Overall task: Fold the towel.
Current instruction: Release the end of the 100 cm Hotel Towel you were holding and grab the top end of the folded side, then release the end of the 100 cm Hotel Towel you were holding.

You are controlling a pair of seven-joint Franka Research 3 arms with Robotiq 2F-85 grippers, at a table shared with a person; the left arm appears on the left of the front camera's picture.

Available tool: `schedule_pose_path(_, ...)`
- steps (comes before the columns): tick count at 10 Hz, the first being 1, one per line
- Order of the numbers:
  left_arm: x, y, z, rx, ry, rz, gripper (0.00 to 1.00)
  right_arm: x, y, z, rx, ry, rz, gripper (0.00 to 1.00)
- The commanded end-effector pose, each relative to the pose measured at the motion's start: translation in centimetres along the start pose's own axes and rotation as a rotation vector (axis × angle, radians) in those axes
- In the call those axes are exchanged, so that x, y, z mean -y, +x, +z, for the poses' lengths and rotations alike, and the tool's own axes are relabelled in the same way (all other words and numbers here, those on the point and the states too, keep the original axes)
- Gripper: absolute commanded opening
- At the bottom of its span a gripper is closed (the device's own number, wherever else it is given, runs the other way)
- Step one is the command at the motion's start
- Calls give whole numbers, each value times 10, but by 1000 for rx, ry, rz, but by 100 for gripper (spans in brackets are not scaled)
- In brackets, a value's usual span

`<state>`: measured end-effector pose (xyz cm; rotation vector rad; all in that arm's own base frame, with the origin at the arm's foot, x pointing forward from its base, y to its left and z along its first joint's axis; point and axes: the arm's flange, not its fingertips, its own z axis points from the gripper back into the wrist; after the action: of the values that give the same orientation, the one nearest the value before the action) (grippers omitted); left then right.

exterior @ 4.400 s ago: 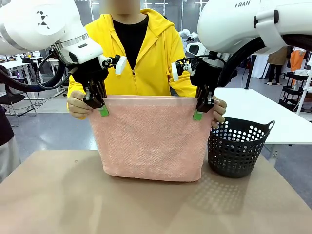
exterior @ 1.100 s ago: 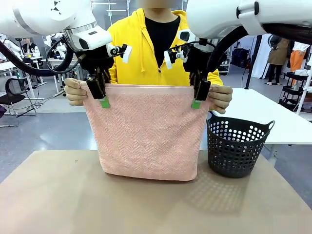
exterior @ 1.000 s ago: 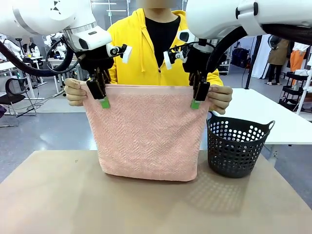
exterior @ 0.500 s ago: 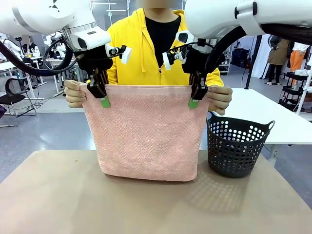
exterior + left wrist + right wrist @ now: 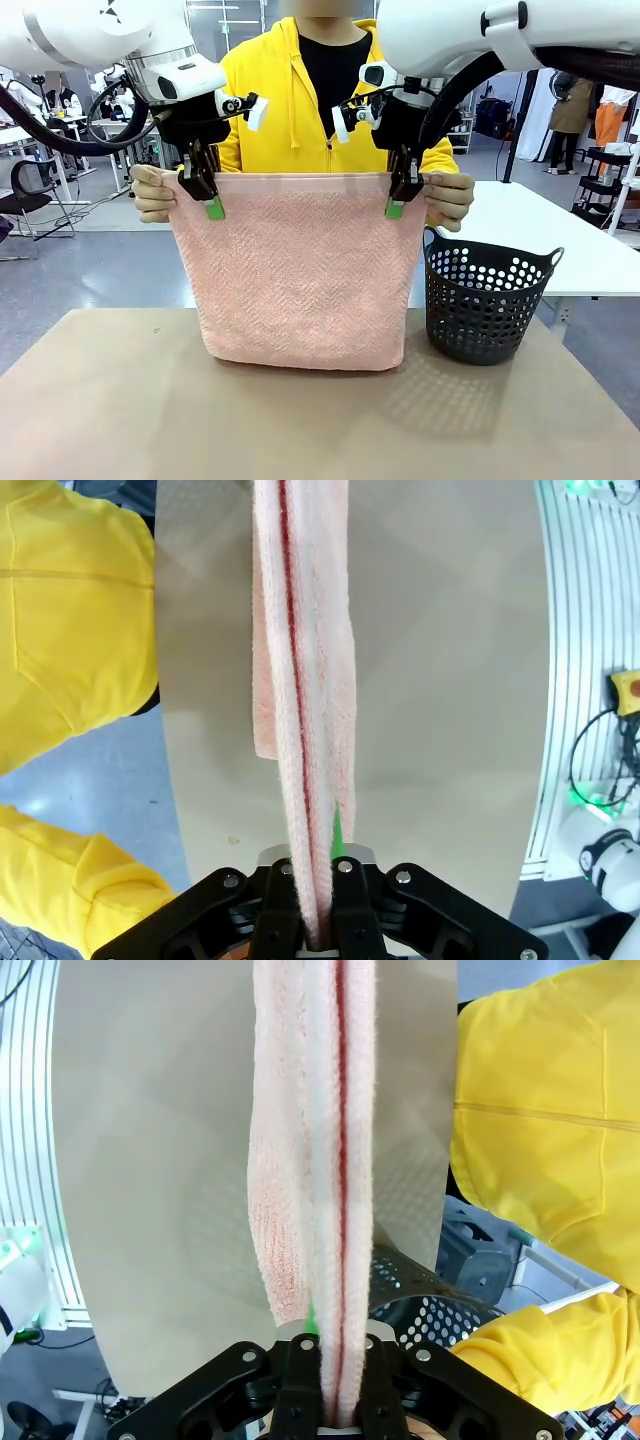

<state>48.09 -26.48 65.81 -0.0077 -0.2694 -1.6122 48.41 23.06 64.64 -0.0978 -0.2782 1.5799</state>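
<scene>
We count one salmon-pink towel (image 5: 300,270), one dark perforated basket (image 5: 488,305), one tan table (image 5: 120,400) and one white table (image 5: 530,235) behind it. We count two grippers, the left gripper (image 5: 207,196) and the right gripper (image 5: 398,196). One person in a yellow hoodie (image 5: 300,110) shows two hands: one hand (image 5: 150,192) and the other hand (image 5: 452,198).
</scene>
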Motion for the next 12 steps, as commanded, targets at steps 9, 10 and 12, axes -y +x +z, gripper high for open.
schedule_pose_path(9, 0, 0, 0, 0, 0, 0, 0, 0, 0, 0, 0, 0, 0, 0)
schedule_pose_path(10, 0, 0, 0, 0, 0, 0, 0, 0, 0, 0, 0, 0, 0, 0)
schedule_pose_path(12, 0, 0, 0, 0, 0, 0, 0, 0, 0, 0, 0, 0, 0, 0)
